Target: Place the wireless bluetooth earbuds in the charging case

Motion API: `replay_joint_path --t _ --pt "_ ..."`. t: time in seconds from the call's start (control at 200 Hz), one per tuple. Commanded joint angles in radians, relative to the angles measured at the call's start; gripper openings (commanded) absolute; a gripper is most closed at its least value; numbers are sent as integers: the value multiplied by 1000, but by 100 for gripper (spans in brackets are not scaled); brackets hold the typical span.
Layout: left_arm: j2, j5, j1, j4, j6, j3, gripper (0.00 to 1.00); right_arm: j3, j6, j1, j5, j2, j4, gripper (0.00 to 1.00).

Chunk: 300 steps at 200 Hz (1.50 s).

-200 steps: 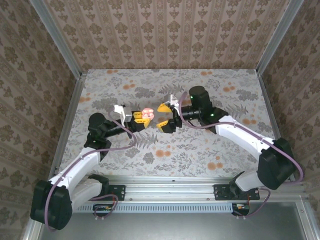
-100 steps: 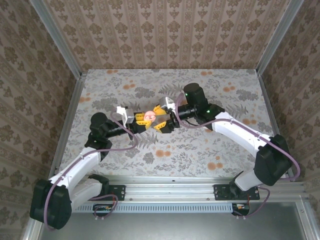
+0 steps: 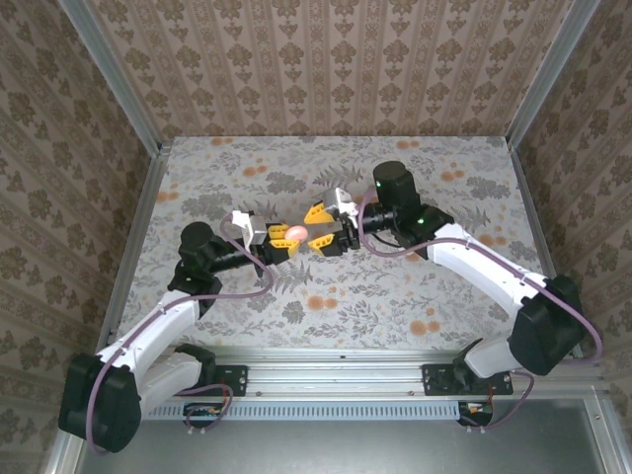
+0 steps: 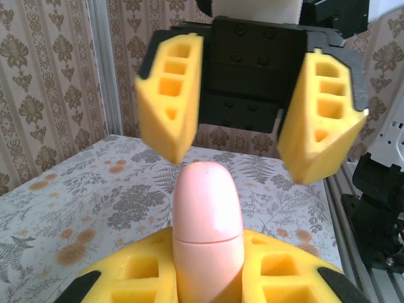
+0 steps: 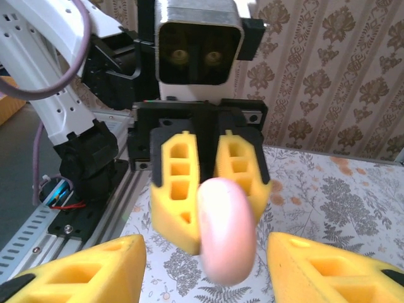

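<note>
Floral table, left claw clamping seemingly closed charging case, right claw agape

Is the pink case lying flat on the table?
No, the left claw pinches the pink case and holds it up on its edge, above the table.

Place: a robot lab test cell is passing itself off as a papered room.
Desk: a flower-printed sheet is covering its top.
Walls: damask-patterned panels are enclosing the desk on three sides.
Frame posts: bare aluminium struts are rising from the desk's far corners.
Rail: a metal rail is running along the desk's near edge, carrying two bolted robot arms.
</note>
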Motion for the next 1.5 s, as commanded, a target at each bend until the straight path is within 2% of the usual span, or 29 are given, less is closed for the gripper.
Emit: replay_joint_path --t 0.0,0.175,0.415,0.54,0.59,0.68,0.77,0.81,0.93,1.145,1.27,1.495 --pt "-3 11 1 16 16 23 6 46 -9 9 -17 30 -30 53" --pt "-10 8 1 11 15 20 6 84 -24 17 -50 68 -61 45" --pt "-13 0 -1 5 17 23 7 103 -45 21 -69 95 -95 25" --pt "-20 -19 0 -14 25 21 14 107 -63 20 -56 92 -123 15" --pt "-26 -32 0 -26 31 19 20 106 -70 17 -46 89 -140 14" --pt "-32 -71 0 -62 43 19 38 104 -82 6 -22 82 -188 14" --pt "-38 -141 0 -117 50 22 59 102 -92 -16 10 77 -258 13" --pt "-41 -188 1 -149 49 25 72 104 -100 -28 26 78 -304 13" --pt "-54 -318 1 -201 38 8 99 103 -94 -67 98 84 -440 13" --pt "-96 -594 19 -277 -43 -36 100 56 -14 -137 231 125 -610 14" --pt "-99 -665 36 -401 -56 -11 100 46 15 -161 310 166 -669 14" --pt "-88 -770 71 -474 -112 3 100 108 32 -174 441 289 -787 13"
